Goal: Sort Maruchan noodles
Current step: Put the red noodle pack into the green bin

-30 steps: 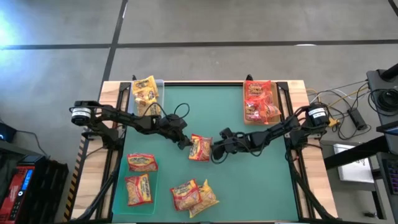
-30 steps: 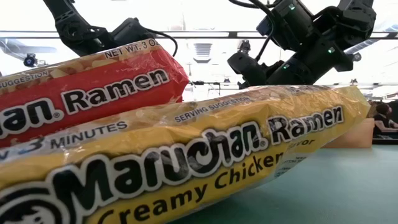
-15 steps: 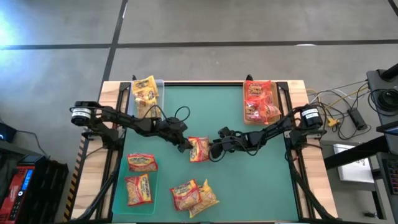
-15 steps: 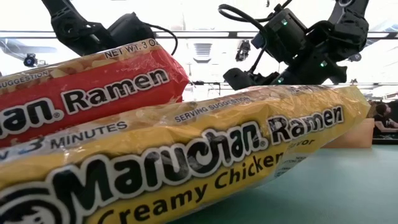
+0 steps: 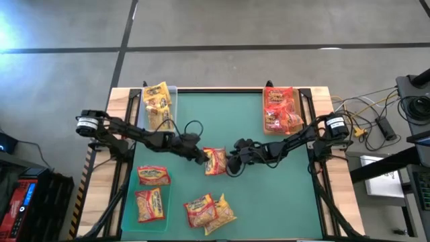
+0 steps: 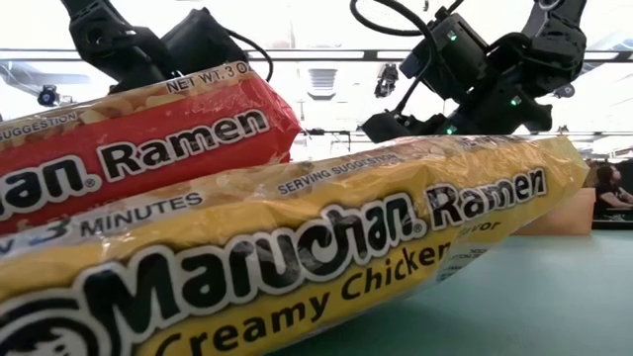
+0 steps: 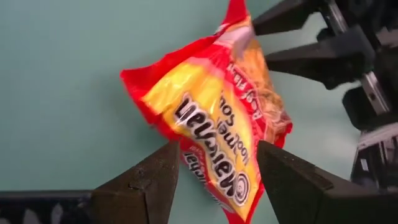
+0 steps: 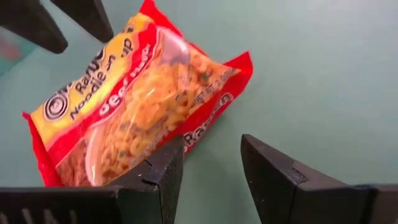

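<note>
As both arms converge on the middle of the surface (image 5: 269, 202), I log one beef packet (image 5: 216, 161) lying flat there, between them. My left pincer (image 5: 201, 156) sits at the packet's left edge; in the left wrist view its fingers (image 7: 149, 180) are spread, straddling the packet's near end without pressing on it. My right pincer (image 5: 232, 163) sits at the opposite edge; in the right wrist view its fingers (image 8: 155, 171) are also spread, one tip just touching the wrapper's corner, the other over bare surface.

Other stock as found: yellow packets (image 5: 156, 101) in the tray at the far left corner, red packets (image 5: 280, 111) in the tray at the far right corner, two packets (image 5: 151, 191) in the tray at the near left, and a loose pair (image 5: 209, 210) on the surface near the front edge. The low view is filled by that pair, a red one (image 6: 129, 138) lying on a yellow one (image 6: 297, 257).

Judgement: the step in hand is the pick of the middle packet, and no grip is made yet. Sorting looks partly done, with three packets loose. Next, one pincer must close on the wrapper edge while the other backs off; two arms this near each other risk collision, and the crinkly wrapper may slip.
</note>
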